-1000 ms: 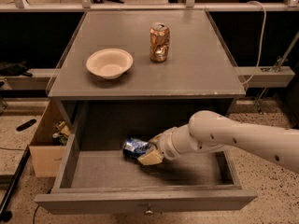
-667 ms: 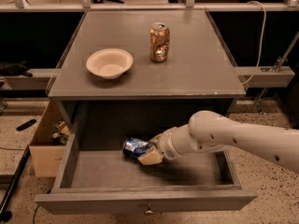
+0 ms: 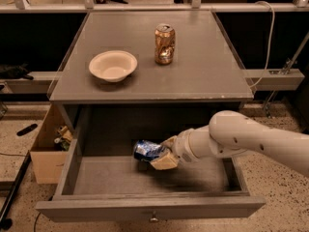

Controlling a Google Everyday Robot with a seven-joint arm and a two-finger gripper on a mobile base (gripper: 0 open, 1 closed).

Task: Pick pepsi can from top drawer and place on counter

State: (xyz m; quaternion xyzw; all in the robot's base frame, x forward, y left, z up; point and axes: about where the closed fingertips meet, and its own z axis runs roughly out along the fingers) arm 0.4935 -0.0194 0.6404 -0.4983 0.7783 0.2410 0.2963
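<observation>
The blue pepsi can [image 3: 146, 150] lies on its side inside the open top drawer [image 3: 149, 208], near the drawer's middle. My gripper [image 3: 165, 153] reaches in from the right on a white arm, and its tan fingers [image 3: 164, 161] are closed around the can's right end. The can looks held just above the drawer floor. The grey counter [image 3: 203, 66] spans the cabinet top above the drawer.
A gold can [image 3: 164, 44] stands upright on the counter at centre. A white bowl [image 3: 113, 65] sits to its left. A cardboard box [image 3: 48, 144] with clutter stands on the floor left of the cabinet. The drawer knob [image 3: 153, 219] faces front.
</observation>
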